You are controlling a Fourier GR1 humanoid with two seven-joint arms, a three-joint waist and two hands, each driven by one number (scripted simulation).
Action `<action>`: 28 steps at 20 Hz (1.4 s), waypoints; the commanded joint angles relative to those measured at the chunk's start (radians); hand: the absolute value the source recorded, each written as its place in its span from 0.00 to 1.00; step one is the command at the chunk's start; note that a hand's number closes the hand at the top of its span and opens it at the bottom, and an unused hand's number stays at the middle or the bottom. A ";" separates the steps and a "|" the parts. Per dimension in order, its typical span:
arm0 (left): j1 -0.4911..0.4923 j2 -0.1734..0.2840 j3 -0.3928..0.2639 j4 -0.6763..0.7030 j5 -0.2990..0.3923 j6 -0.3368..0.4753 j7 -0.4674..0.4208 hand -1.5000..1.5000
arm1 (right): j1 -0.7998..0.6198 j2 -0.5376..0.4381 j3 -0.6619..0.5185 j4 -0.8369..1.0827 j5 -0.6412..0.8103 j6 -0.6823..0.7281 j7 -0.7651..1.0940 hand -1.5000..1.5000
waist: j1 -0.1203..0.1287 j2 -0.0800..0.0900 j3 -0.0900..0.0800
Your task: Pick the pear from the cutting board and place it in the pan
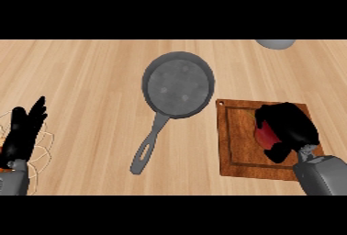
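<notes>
The right hand (290,130) is sitting over the cutting board (237,137) at about four o'clock on the counter (81,82), fingers curling around a red object, the pear (266,134), which is showing only as a sliver under the palm. The board's right side is lying hidden beneath the hand; its left rim is standing just beside the pan (178,83), apart from it. The pan is lying near centre, its basin holding nothing, its handle (149,147) pointing toward seven o'clock. Bare wood is spreading between pan and board. The left hand (24,131) is resting open, fingers up, at nine o'clock. A grey rounded object (276,43) is peeking in at one o'clock.
</notes>
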 commanded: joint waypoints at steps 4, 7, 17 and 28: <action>0.014 0.008 -0.005 -0.114 0.006 -0.012 0.086 0.50 | 0.008 -0.059 -0.235 0.044 -0.191 0.132 -0.024 1.00 | 0.002 -0.002 0.001; -0.065 0.013 0.013 -0.002 -0.003 0.002 0.066 0.50 | -0.042 -0.067 -0.290 0.084 -0.217 0.015 -0.121 1.00 | 0.001 0.003 0.001; 0.017 -0.024 -0.008 -0.042 -0.007 -0.006 0.024 0.50 | -0.140 0.074 -0.288 -0.156 -0.304 -0.083 -0.079 1.00 | 0.009 0.001 0.000; -0.047 -0.043 -0.005 0.037 -0.034 0.019 -0.002 0.50 | -0.424 0.270 -0.248 0.141 -0.287 -0.163 0.074 1.00 | 0.011 0.004 0.000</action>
